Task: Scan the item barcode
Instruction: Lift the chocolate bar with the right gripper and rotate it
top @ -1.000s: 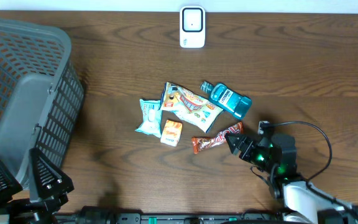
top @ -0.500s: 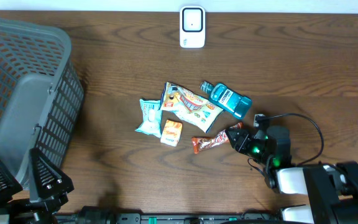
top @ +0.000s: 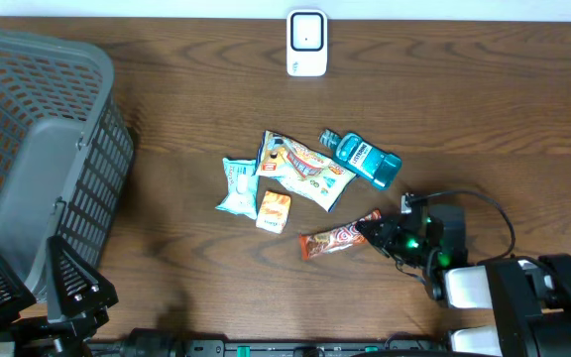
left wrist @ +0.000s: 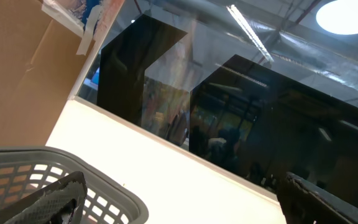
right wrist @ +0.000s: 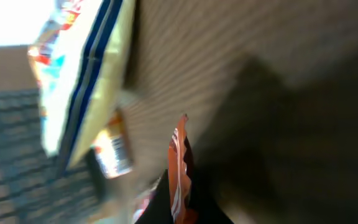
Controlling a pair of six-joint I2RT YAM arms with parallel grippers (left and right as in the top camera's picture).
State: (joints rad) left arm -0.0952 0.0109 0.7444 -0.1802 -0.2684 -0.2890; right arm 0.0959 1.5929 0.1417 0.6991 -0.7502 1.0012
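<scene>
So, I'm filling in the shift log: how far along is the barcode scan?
Done: the right fingers are shut on one end of the snack bar. In hand: that bar, low beside the pile; whether it is off the table is unclear. Left: carry it to the white scanner at the far edge and show its barcode.

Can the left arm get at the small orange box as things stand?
Probably yes, but the basket's wall lies between the open left fingers and the small orange box.
</scene>
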